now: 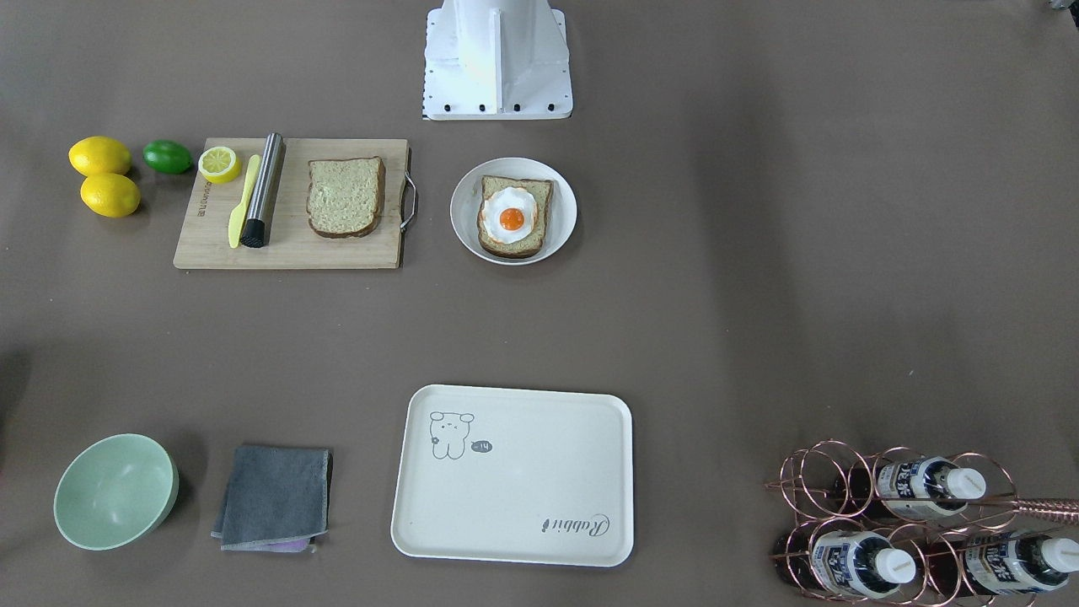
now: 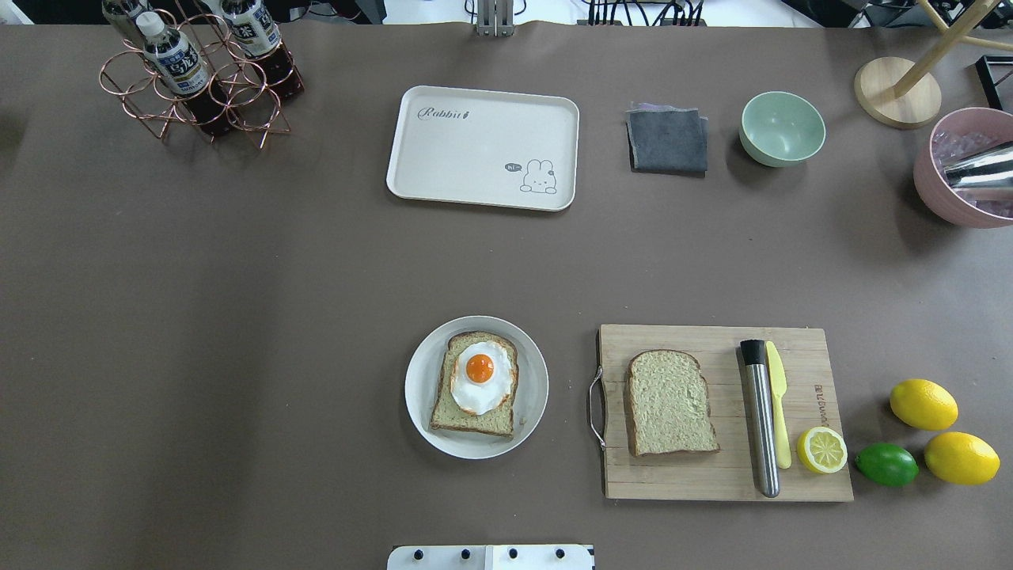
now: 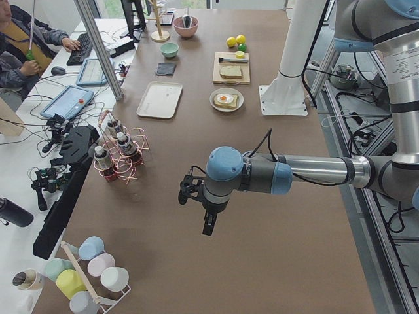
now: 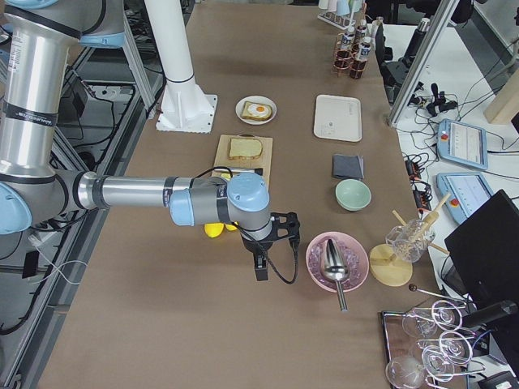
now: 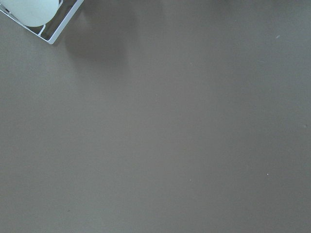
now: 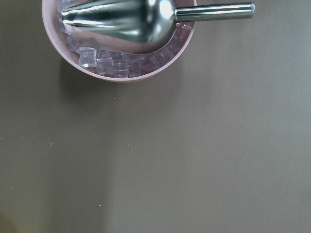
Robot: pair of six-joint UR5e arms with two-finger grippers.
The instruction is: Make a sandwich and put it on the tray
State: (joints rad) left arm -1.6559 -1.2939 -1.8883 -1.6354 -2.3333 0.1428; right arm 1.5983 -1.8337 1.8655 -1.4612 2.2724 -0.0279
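Nearest the left-end camera, the left gripper hangs from a forearm stretched level across the bench. The wrist is turned so the fingers aim straight down over bare brown surface, with pastel cups off toward the near corner. Whether the fingers are spread or pressed together cannot be told. The right gripper takes the same pose at the opposite end, forearm level and fingers downward, near the pink bowl. The state of its fingers cannot be told either.

The pink bowl holds ice cubes and a steel scoop whose handle juts past the rim. The round white plate carries one bread slice with the fried egg on top. The second slice lies flat on the bamboo cutting board, beside a steel cylinder, a yellow knife and a half lemon.

The tray sits across the bench from the robot's base, well apart from both slices. It lies between a folded grey cloth with a green bowl on one side and racked bottles on the other. A wide band of brown bench runs between plate and tray, and both grippers hang at the bench's ends, far from the food.
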